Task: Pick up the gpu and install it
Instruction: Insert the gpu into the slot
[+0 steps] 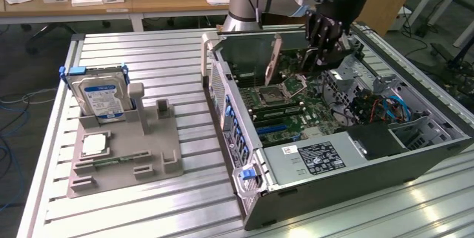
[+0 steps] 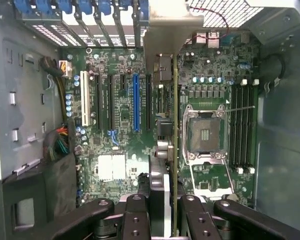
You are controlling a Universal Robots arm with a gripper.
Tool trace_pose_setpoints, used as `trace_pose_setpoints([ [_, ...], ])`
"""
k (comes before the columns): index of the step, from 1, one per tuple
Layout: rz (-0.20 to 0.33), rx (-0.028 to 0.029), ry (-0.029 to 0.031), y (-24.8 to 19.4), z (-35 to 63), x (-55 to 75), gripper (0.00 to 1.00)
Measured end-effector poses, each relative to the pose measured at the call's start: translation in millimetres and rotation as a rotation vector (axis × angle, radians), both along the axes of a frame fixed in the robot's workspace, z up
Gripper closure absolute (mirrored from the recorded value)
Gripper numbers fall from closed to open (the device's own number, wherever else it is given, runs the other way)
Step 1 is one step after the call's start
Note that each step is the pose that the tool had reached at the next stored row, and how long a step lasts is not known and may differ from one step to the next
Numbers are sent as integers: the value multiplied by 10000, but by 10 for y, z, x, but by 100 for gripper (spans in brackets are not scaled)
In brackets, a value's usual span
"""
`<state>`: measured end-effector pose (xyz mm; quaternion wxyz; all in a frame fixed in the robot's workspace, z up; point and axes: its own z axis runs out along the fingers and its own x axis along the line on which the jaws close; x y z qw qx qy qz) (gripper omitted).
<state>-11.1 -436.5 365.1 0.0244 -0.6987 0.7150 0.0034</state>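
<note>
Green thin gpu card [image 2: 175, 130] pinched edge-on in my gripper [image 2: 165, 210], long axis seemingly parallel to the motherboard's blue slot [image 2: 136, 102] below.

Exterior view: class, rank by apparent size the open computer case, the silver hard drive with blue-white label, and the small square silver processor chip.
1. open computer case
2. silver hard drive with blue-white label
3. small square silver processor chip

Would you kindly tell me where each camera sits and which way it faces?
Exterior view: off the arm, above, looking down at the open grey computer case; the arm's gripper shows.
Wrist view: on the wrist, looking into the case along the thin green gpu card; gripper closed on it.
Shared: gpu, green motherboard.
</note>
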Motion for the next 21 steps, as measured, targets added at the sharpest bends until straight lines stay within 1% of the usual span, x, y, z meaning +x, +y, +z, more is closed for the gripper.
trace_pose_setpoints([
  [9,23,2,0,0,-160,-113,72],
  [13,38,-1,10,0,-228,-159,72],
  [18,45,5,12,0,-246,-163,72],
  [21,45,-20,17,0,-273,-184,72],
])
